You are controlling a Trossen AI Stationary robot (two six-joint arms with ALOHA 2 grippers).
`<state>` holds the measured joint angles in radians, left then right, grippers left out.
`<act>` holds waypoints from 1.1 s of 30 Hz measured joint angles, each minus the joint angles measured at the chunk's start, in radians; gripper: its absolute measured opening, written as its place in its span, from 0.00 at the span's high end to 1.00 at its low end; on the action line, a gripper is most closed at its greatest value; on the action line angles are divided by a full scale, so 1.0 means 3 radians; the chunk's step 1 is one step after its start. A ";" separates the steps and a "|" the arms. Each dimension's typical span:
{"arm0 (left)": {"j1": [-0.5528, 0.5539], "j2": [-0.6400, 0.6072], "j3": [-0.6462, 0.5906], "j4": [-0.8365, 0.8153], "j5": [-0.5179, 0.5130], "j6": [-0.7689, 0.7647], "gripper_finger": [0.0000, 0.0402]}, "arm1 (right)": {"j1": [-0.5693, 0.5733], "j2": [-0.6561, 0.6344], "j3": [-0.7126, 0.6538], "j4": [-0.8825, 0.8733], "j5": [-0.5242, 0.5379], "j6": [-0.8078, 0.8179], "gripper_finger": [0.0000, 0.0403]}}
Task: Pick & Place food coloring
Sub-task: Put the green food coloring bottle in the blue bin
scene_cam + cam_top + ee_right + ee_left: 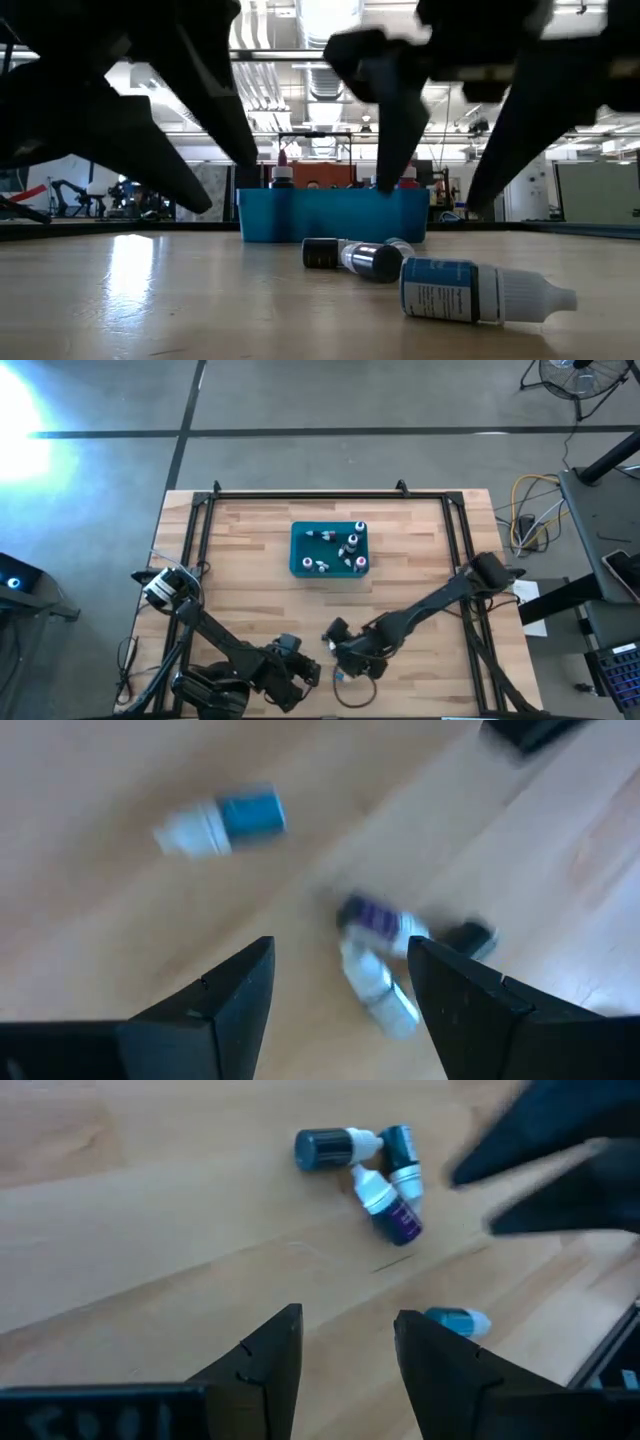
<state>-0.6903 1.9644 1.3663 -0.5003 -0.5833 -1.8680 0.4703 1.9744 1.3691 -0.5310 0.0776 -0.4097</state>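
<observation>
We hover the right gripper [340, 985], fingers spread, over the bottle cluster [385, 945] lying flat just ahead; left gripper [345, 1350] also spread.

The high view looked straight down from well above, taking in the whole tabletop [250, 560], the teal bin [330, 549] near its middle and floor around it. The low view sat at tabletop height near the front edge, facing level across the wood toward the bin [330, 215] and the room behind; a bottle [480, 291] lay close before it. Each wrist view looked down past its own gripper, left [345, 1345] and right [340, 985], close above the wood. Both wrist views and the low view shared one patch: a small cluster of bottles [375, 1175] [385, 950] [360, 256] and one blue bottle lying apart [455, 1320] [225, 820].
</observation>
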 joint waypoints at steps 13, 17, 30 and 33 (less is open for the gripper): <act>0.0036 -0.0023 -0.0153 -0.0076 0.0044 0.0313 0.66 | -0.0254 0.0503 0.0455 -0.0726 -0.0030 -0.0161 0.46; 0.0036 -0.0024 -0.0155 -0.0080 0.0080 0.0407 0.66 | -0.0253 0.0504 0.0452 -0.0726 -0.0037 -0.0143 0.49; 0.0080 -0.0024 -0.0155 -0.0283 0.0085 0.0486 0.66 | -0.0514 0.0515 0.0439 -0.0600 -0.0785 0.1793 0.67; 0.0101 -0.0024 -0.0155 -0.0362 0.0085 0.0488 0.66 | -0.0549 0.0516 0.0435 -0.0549 -0.0800 0.1977 0.68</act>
<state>-0.6599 1.9572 1.3197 -0.6089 -0.5577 -1.7216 0.3057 2.1292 1.4996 -0.6957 -0.1625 0.1834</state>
